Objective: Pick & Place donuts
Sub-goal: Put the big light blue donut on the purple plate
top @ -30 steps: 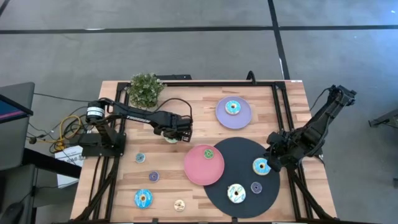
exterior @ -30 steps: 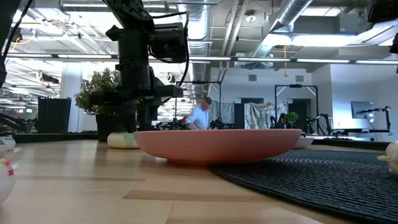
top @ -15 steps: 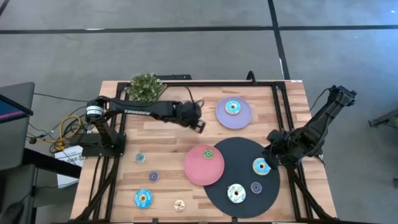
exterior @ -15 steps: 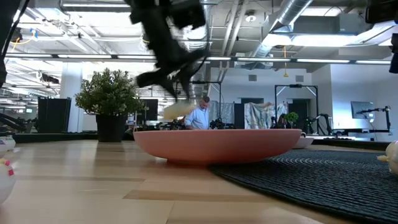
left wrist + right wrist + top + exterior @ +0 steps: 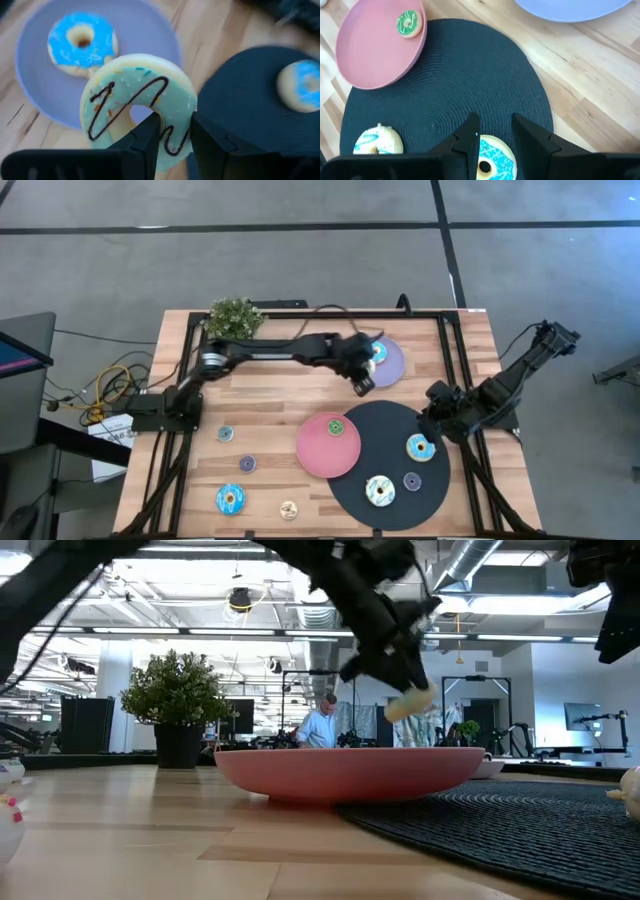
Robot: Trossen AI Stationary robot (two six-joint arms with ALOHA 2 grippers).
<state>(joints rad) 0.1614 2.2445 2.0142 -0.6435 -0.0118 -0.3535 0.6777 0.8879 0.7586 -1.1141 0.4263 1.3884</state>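
Note:
My left gripper [image 5: 361, 378] is shut on a pale green donut with dark drizzle [image 5: 140, 100], raised at the near edge of the lilac plate [image 5: 392, 366]; in the low view that donut [image 5: 410, 703] hangs in the air. A blue donut [image 5: 375, 352] lies on the lilac plate. A small green donut [image 5: 336, 426] lies on the pink plate [image 5: 318, 455]. My right gripper [image 5: 437, 402] is open and raised over the black disc [image 5: 385, 430], above a blue donut [image 5: 495, 161]. My left gripper pinches the pale green donut's ring wall [image 5: 176, 136], one finger [image 5: 150, 132] in the hole and the other [image 5: 207, 142] outside the rim. The fingers slant down from above. The donut is lifted clear and tilted below the fingertips.
The black disc also carries a white-and-blue donut [image 5: 379, 490] and a small purple one [image 5: 412, 481]. On the table's left lie small blue [image 5: 225, 434], purple [image 5: 247, 464], big blue [image 5: 230, 499] and yellow [image 5: 289, 509] donuts. A potted plant [image 5: 233, 318] stands at the far left.
My left gripper has lifted the pale green donut off the table near the plant's side and carried it up and toward the table's right, as far as the lilac plate. It has stayed shut on the donut throughout.

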